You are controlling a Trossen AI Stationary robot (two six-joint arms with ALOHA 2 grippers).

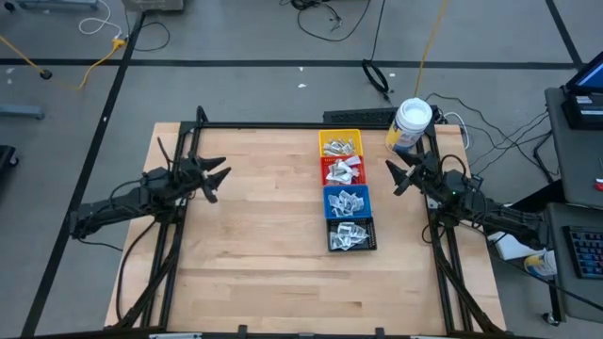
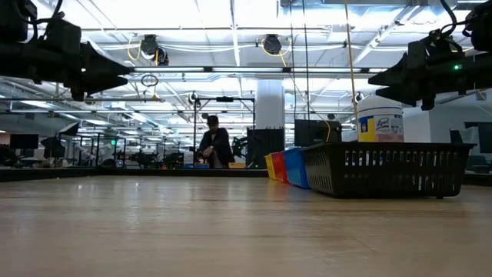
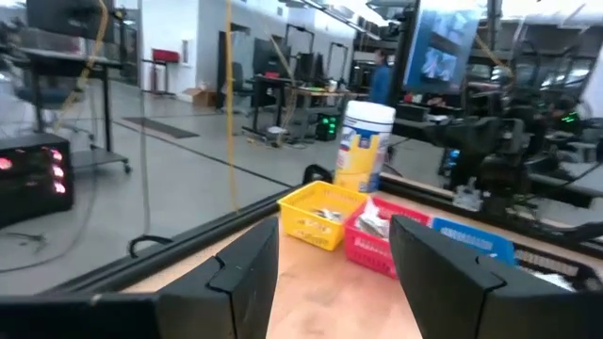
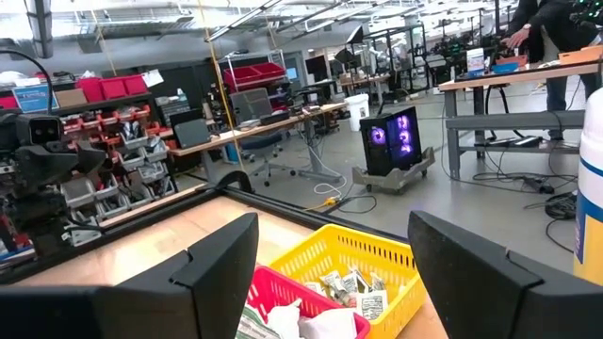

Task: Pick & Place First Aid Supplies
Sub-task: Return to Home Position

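The first aid supplies lie as small white and silver packets inside a row of bins: yellow bin [image 1: 340,143], red bin [image 1: 344,170], blue bin [image 1: 348,200] and black bin [image 1: 351,233]. My left gripper [image 1: 219,179] hovers open above the table's left side, pointing level toward the bins, nothing between its fingers. My right gripper [image 1: 399,176] hovers open just right of the red bin, pointing toward it, also holding nothing. In the right wrist view the packets [image 4: 350,287] show in the yellow bin [image 4: 330,264]. The left wrist view shows the yellow bin [image 3: 320,217] and red bin [image 3: 377,235].
A big white jar with a yellow label [image 1: 411,122] stands at the table's far right corner behind the bins. A black frame [image 1: 283,125] runs along the table's far edge and sides. Bare wood [image 1: 264,235] stretches between the left arm and the bins.
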